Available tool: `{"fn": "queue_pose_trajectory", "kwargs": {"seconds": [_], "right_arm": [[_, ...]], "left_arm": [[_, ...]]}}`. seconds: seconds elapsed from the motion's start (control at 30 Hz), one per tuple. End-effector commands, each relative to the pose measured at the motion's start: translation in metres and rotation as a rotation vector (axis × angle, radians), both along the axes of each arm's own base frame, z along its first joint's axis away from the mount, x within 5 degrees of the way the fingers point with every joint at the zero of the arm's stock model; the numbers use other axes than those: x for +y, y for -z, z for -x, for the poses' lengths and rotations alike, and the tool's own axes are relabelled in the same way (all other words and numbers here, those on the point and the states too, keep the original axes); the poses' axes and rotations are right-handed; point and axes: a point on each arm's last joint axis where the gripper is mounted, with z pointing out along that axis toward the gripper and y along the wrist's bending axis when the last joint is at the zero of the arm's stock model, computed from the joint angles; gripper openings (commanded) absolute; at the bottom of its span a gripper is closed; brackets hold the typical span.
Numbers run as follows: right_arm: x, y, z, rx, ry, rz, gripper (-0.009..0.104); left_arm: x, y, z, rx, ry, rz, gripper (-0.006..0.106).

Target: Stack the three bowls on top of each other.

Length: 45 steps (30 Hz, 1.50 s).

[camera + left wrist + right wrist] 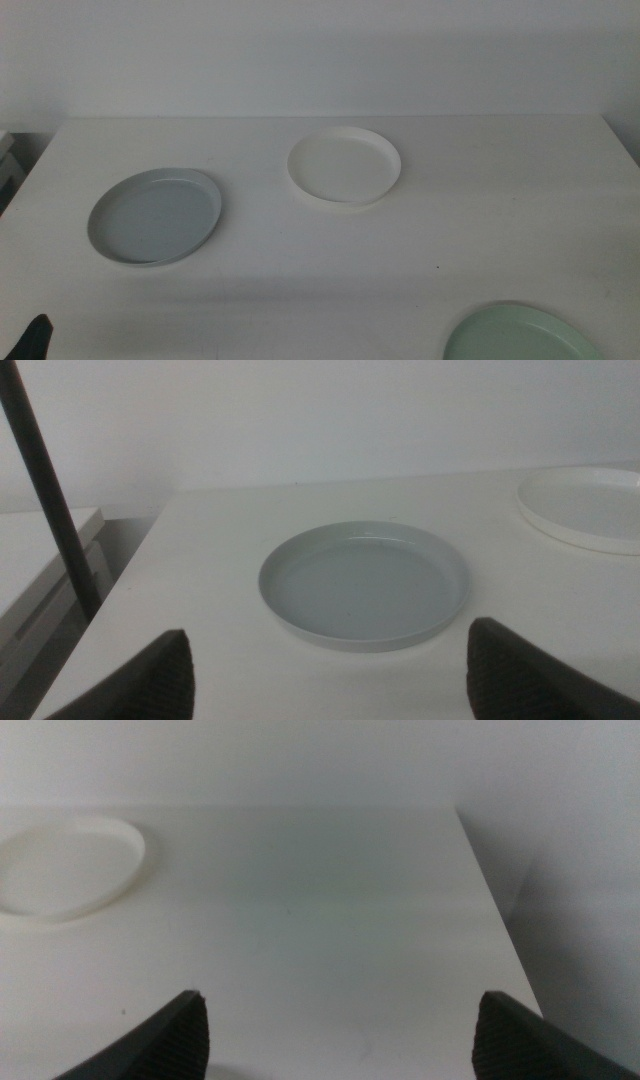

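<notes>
Clearly nothing is stacked yet: three shallow round bowls lie separately on a white surface [420, 250], each well apart from the others. The grey-blue bowl [155, 216] sits on the left side, about midway between near and far. The white bowl [344, 167] sits farther back, near the centre. The mint green bowl [518, 338] lies at the near right, partly cut off by the edge of the middle view.

Neither arm holds anything. The left gripper [330, 680] waits at the near left, low over the surface and facing the grey-blue bowl, which lies just ahead of it; its two dark fingers [150, 675] stand wide apart and empty. In the middle view only a dark tip shows at the near left corner. The right gripper [340, 1040] is moving at the near right, out of the middle view, looking across bare surface with the white bowl far off to one side; its fingers [160, 1040] are also spread wide and empty.

By my judgement the task is at its very first step, choosing and reaching for a bowl. The next move likely calls for the right gripper to advance to the mint green bowl, set one finger inside and one outside the low rim, and pinch it firmly, since the thin, shallow rim gives little to hold and the bowl could tip when lifted.
</notes>
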Motion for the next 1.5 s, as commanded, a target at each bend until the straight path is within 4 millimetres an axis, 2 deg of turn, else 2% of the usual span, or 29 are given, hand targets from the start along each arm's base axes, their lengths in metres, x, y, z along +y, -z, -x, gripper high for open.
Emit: {"fn": "queue_pose_trajectory", "kwargs": {"seconds": [0.0, 0.13, 0.3, 0.63, 0.87, 1.13, 1.47], "right_arm": [[-0.001, -0.026, -0.012, -0.012, 0.0, 0.029, 0.071], [-0.001, -0.039, -0.03, 0.162, 0.013, 0.031, 0.071], [-0.001, -0.043, -0.059, 0.393, 0.026, 0.014, 0.071], [0.001, -0.016, -0.1, 0.596, 0.053, -0.035, 0.071], [0.005, 0.024, -0.124, 0.724, 0.059, -0.08, 0.071], [0.009, 0.081, -0.132, 0.856, 0.064, -0.137, 0.07], [0.01, 0.119, -0.144, 0.962, 0.076, -0.141, 0.055]], "left_arm": [[0.001, -0.006, 0.0, -0.085, -0.007, 0.014, 0.09], [0.001, -0.006, 0.0, -0.085, -0.007, 0.014, 0.09], [0.001, -0.006, 0.0, -0.085, -0.007, 0.014, 0.09], [0.001, -0.006, 0.0, -0.085, -0.007, 0.014, 0.09], [0.001, -0.006, 0.0, -0.085, -0.007, 0.014, 0.09], [0.001, -0.006, 0.0, -0.085, -0.007, 0.014, 0.09], [0.001, -0.006, 0.0, -0.085, -0.007, 0.014, 0.09]]}}
